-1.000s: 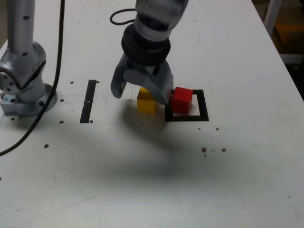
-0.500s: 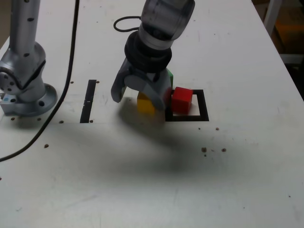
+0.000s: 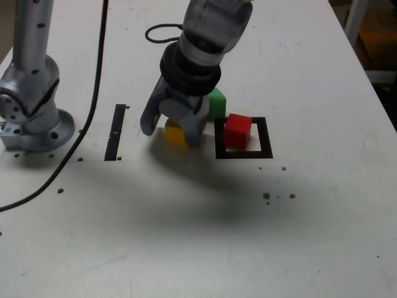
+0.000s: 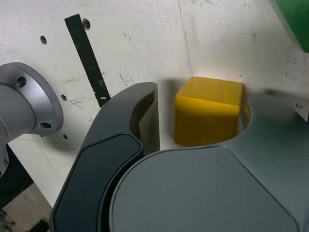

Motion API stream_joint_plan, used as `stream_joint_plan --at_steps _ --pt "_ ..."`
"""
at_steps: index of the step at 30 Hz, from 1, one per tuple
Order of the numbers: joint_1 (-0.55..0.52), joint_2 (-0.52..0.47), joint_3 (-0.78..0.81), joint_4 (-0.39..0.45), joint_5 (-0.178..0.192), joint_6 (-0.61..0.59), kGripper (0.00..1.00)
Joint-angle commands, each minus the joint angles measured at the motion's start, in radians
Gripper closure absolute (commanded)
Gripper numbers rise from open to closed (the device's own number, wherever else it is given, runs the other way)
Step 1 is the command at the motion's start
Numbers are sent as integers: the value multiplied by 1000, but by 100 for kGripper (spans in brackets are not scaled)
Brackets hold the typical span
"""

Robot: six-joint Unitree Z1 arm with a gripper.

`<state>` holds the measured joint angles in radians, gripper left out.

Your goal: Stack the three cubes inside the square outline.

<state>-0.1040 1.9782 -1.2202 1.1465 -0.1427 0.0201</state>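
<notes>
Yellow cube between the jaws

A robotics workspace, it seemed: beneath my fingers lay a pale, drilled, stained table marked with black tape.

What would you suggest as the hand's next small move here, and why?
I'd probably keep the hand low and close it gently on the yellow cube: the cube sits between the jaws, with a gap still showing on one side. The red cube already sits within the outline.
</notes>
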Motion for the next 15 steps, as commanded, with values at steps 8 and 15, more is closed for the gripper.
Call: stream_joint_plan --at_steps 8,15 --pt "4 -6 2 -10 10 2 69" --pt "4 -23 -10 9 31 1 77"
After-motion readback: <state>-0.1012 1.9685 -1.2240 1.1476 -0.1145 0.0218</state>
